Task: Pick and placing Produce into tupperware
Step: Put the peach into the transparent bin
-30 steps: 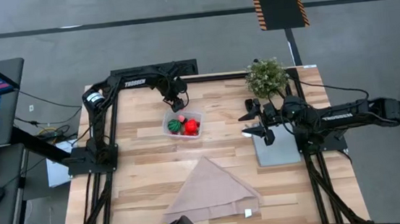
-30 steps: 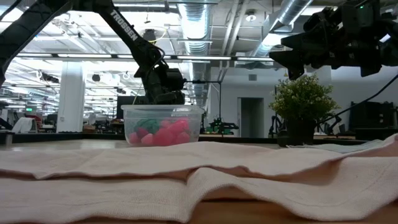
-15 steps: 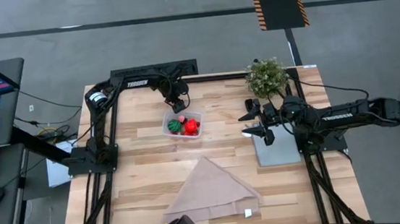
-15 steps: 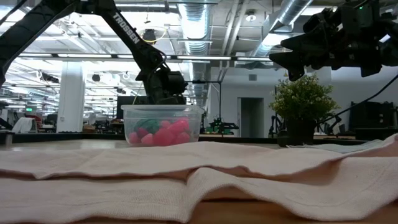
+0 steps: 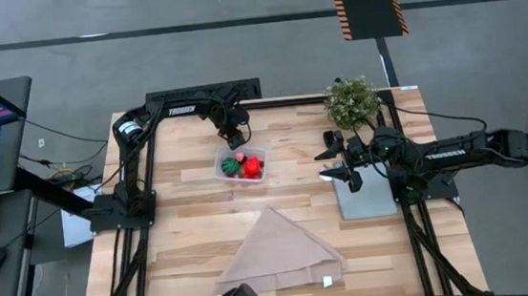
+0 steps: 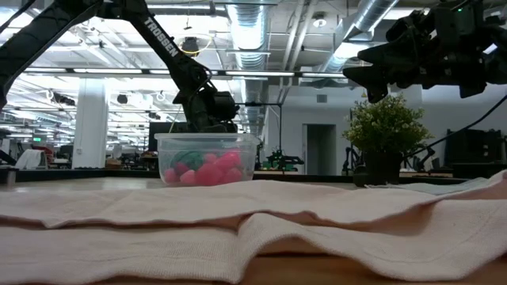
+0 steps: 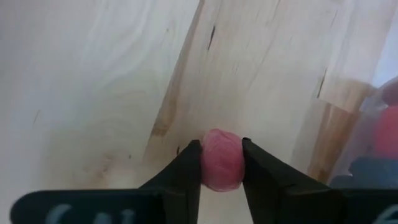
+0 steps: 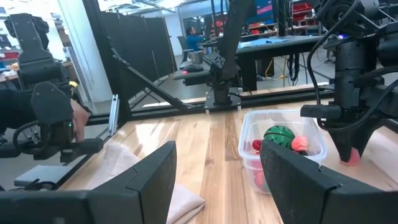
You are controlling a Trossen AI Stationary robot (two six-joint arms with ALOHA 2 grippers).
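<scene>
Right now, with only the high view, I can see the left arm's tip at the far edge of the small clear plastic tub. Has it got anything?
Observer: Yes. The left wrist view shows the left gripper shut on a small round pink berry piece.
Reviewer: Is that piece inside the tub?
Observer: No. In the right wrist view it is outside the clear tub's wall, low by the wooden tabletop.
Reviewer: And the right gripper over the flat grey panel?
Observer: Its own wrist view shows its fingers wide apart with nothing between them.
</scene>
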